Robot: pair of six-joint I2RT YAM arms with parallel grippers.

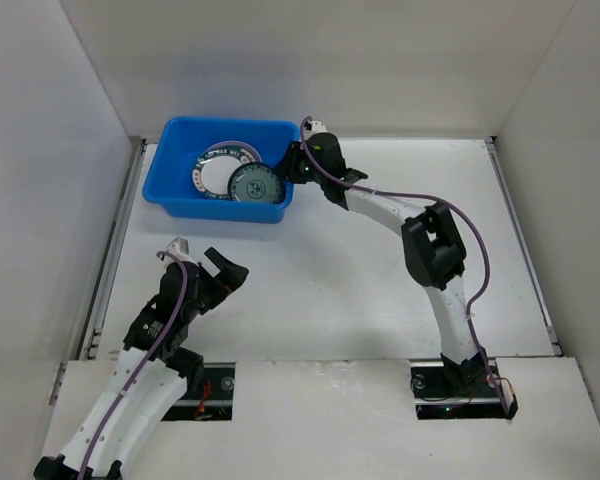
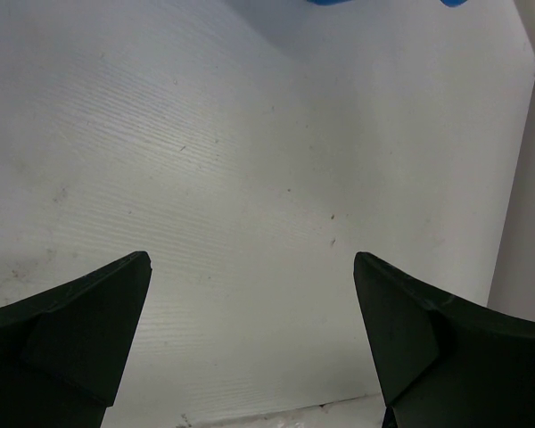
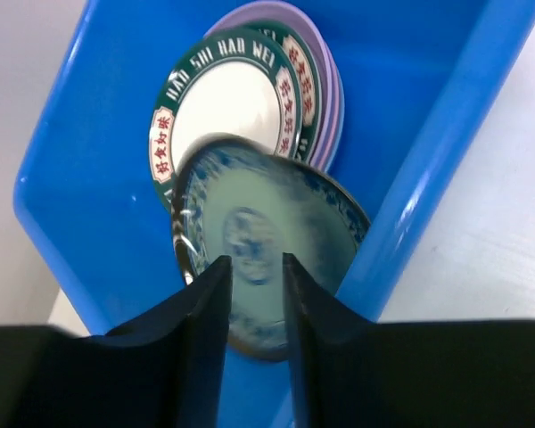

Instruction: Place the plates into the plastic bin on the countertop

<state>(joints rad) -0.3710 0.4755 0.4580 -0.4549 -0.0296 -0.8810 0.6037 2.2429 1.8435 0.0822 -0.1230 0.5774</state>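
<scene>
The blue plastic bin stands at the back left of the white countertop. In it lies a stack with a white-centred, dark-rimmed plate on top. A small teal-green patterned plate leans tilted against the bin's right wall. My right gripper hovers just above that wall. In the right wrist view its jaws stand narrowly apart over the blurred teal plate, not clamping it. The white-centred plate and a lavender plate lie beyond. My left gripper is open and empty over the bare countertop.
White walls close in the countertop on the left, back and right. The bin wall is right beside the right fingers. A sliver of the bin shows at the top of the left wrist view. Both arm bases sit at the near edge.
</scene>
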